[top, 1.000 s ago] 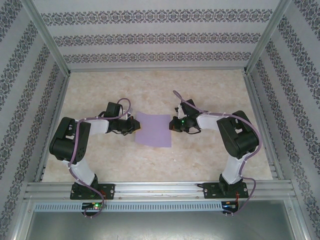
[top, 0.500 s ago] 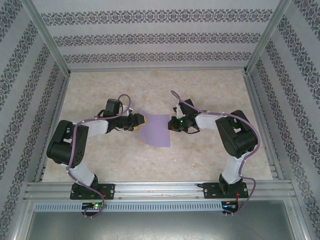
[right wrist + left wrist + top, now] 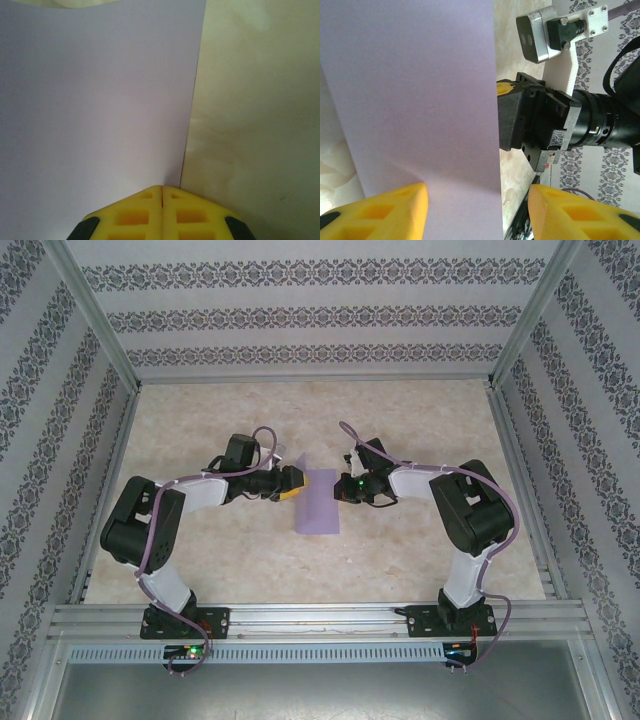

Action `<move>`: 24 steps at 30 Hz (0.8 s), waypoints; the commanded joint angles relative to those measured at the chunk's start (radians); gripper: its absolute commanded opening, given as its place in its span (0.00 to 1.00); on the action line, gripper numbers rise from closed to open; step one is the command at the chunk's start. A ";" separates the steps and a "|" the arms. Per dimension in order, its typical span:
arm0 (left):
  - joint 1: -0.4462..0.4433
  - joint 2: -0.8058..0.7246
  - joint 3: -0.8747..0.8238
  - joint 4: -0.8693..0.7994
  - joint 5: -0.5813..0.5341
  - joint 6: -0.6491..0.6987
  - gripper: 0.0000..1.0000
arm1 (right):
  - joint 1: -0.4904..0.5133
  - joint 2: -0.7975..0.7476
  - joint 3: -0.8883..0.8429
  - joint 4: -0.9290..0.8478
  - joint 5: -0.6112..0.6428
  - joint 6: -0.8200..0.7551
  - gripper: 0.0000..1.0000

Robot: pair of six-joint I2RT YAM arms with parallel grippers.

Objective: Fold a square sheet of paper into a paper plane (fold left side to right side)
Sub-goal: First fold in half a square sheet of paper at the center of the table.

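**Lilac sheet stands between two grippers at mid-table**

The square sheet of thin, matte light-purple paper (image 3: 320, 502) is near the middle of the beige marbled tabletop (image 3: 420, 420). From the camera above, it shows as a narrow upright strip with one arm at each side.

The left gripper (image 3: 291, 483) reaches in from the left, its yellow fingertips at the sheet's upper left edge. In the left wrist view its jaws stand well apart. One yellow fingertip (image 3: 395, 207) sits low in front of the paper and the other is off past the sheet's straight edge, over bare tabletop. The jaws have hold of nothing.

The right gripper (image 3: 343, 487) meets the sheet's right edge from the other side, a green light glowing on the black housing behind it. In the right wrist view its two yellow fingers (image 3: 140, 212) are pressed together with no gap. Their tips come down just where the sheet's right edge runs, with lilac paper spreading away to the left and pale tabletop to the right. The paper faces that camera flat rather than passing between the fingers. Whether the closed tips press on it or only touch it cannot be told.

Patterned grey-and-white wall panels (image 3: 320, 315) enclose the table on three sides.
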 commanded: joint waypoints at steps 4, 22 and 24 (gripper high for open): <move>-0.025 0.041 0.046 -0.043 -0.042 0.056 0.49 | 0.020 0.032 -0.008 -0.027 0.027 -0.006 0.00; -0.044 0.077 0.064 -0.110 -0.102 0.098 0.14 | 0.030 0.006 -0.009 0.013 -0.008 0.016 0.00; -0.046 0.079 0.064 -0.111 -0.106 0.101 0.11 | 0.030 0.006 -0.008 0.018 -0.015 0.018 0.00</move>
